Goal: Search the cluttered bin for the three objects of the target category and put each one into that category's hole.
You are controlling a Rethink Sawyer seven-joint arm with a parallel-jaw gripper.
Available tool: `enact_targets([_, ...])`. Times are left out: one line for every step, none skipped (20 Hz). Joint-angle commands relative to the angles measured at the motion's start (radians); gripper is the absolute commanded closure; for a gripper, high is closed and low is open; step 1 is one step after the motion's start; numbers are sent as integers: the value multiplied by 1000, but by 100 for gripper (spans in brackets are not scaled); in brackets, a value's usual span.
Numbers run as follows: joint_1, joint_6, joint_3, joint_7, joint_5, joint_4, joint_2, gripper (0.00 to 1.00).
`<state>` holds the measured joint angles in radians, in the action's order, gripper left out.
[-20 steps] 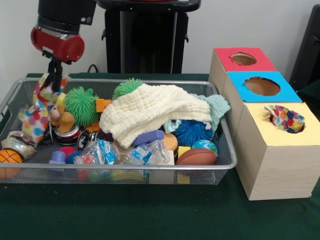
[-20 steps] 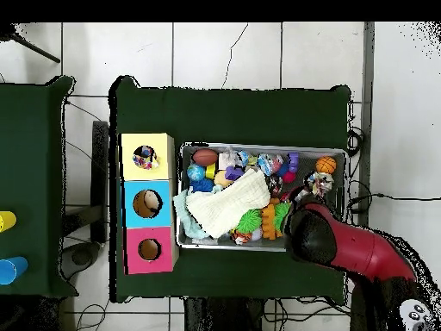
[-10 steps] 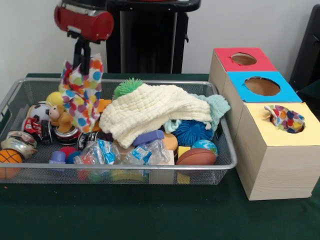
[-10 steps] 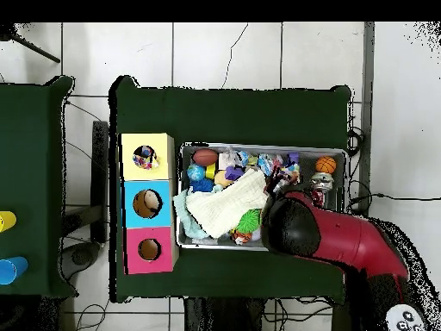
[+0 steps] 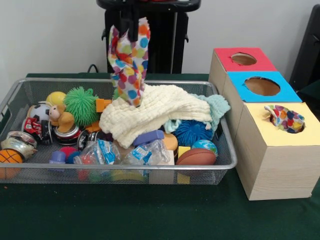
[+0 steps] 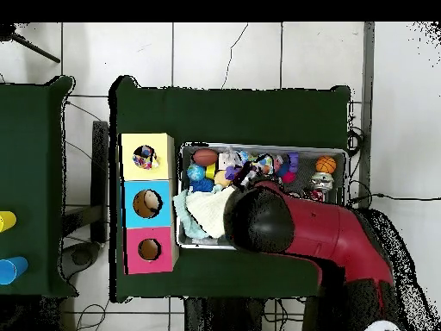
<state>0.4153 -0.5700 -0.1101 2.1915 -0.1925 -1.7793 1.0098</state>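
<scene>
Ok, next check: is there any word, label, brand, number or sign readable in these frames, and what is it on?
None can be read.
Clear wrappers at the bin's front: blue print, too blurred to read.
Red and black can: markings unreadable.
Yellow-topped box, blue-topped box and red-topped box: plain tops, no lettering.
Polka-dot cloth hanging from the gripper: dots only, no text.

Your robot's gripper (image 5: 132, 29) was up high near the top of the front view, pointing straight down. Its dark fingers (image 5: 134, 31) were pinched together on a piece of dotted cloth (image 5: 129, 62), which hung down loose below them. From above, your red and black arm (image 6: 320, 235) reached in from the lower right.
</scene>
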Motion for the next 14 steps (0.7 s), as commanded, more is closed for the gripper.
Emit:
enact_targets([-73,-168,-71,26,44,51,31,100])
enact_targets([-87,-172,-66,39,48,60,27,100])
enact_targets([-100,-177,-61,52,52,70,22,100])
enact_targets([-114,-182,-55,65,56,80,18,100])
enact_targets([-127,-186,-50,78,60,89,13,100])
enact_targets([-141,-191,-45,91,64,99,9,100])
enact_targets([-154,-196,-40,104,68,109,4,100])
enact_targets([-162,-202,-37,108,73,116,0,100])
enact_targets([-174,-210,-39,116,80,140,-12,100])
enact_targets([-183,-214,-35,122,85,149,-18,100])
enact_targets([-196,-222,-38,131,96,170,-32,100])
enact_targets([-204,-224,-37,134,104,176,-38,100])
enact_targets([-220,-234,-38,145,115,192,-49,100])
enact_targets([-232,-242,-34,152,122,204,-56,100])
